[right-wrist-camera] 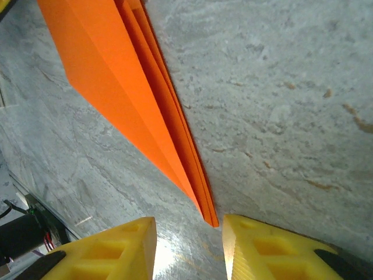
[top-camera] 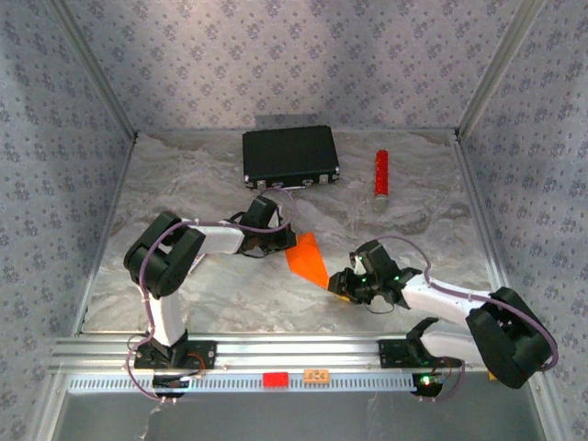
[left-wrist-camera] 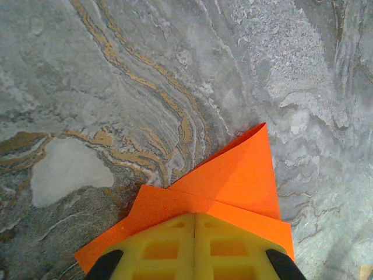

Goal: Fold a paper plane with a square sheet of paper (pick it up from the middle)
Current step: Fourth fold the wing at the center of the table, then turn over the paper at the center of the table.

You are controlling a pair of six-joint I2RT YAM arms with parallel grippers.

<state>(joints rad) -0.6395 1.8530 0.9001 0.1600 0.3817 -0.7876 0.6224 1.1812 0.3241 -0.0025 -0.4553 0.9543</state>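
Since the paper plane is light and crease-prone — closed left gripper over its wide end — the open right gripper should pinch its layered tip gently.

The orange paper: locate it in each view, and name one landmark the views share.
Top external: the orange paper lies mid-table between the left gripper and right gripper.
Left wrist: bottom centre, passing under the shut yellow fingers.
Right wrist: a diagonal band from upper left to a tip between the open fingers.
Shared landmark: the grey marbled tabletop.
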